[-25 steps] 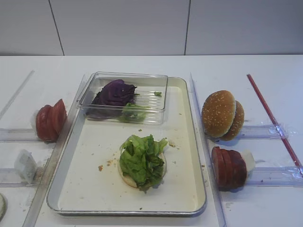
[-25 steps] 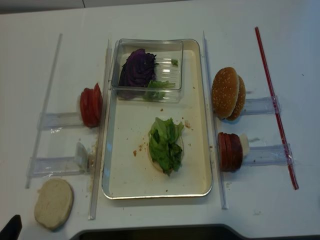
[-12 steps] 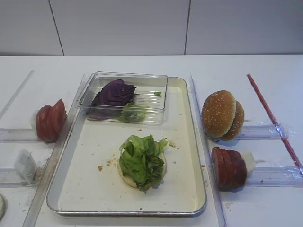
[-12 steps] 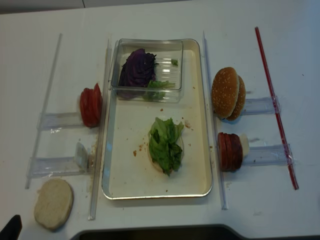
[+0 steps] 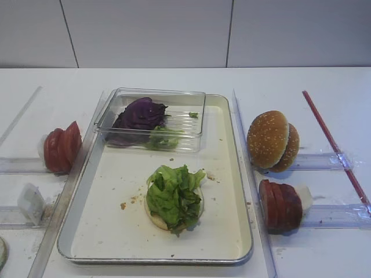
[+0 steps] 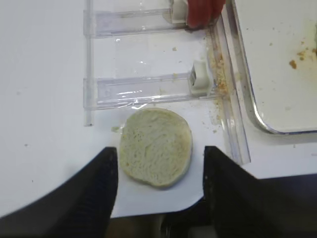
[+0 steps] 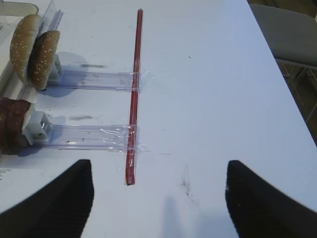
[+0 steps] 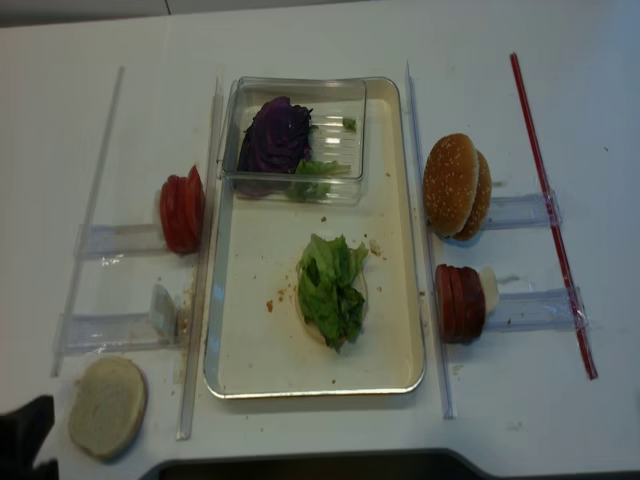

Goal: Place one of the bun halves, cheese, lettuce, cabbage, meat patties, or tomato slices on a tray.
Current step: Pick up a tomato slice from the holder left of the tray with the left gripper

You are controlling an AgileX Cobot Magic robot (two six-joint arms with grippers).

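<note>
The metal tray holds lettuce lying on a pale bun half. Purple cabbage sits in a clear box at the tray's far end. Left of the tray stand red tomato slices. To its right stand two sesame bun halves. A pale flat bun half lies at the near left, and my left gripper hangs open over it, a finger on each side. My right gripper is open over bare table. Cheese is out of view.
Dark maroon slices with a white end piece stand on a clear rail right of the tray. A red rod lies taped across the rails at the far right. Clear plastic rails and strips flank the tray on both sides.
In the realsense view the dark tip of my left gripper has come further in at the bottom left, nearer the pale bun half. The food and the tray are where they were.
</note>
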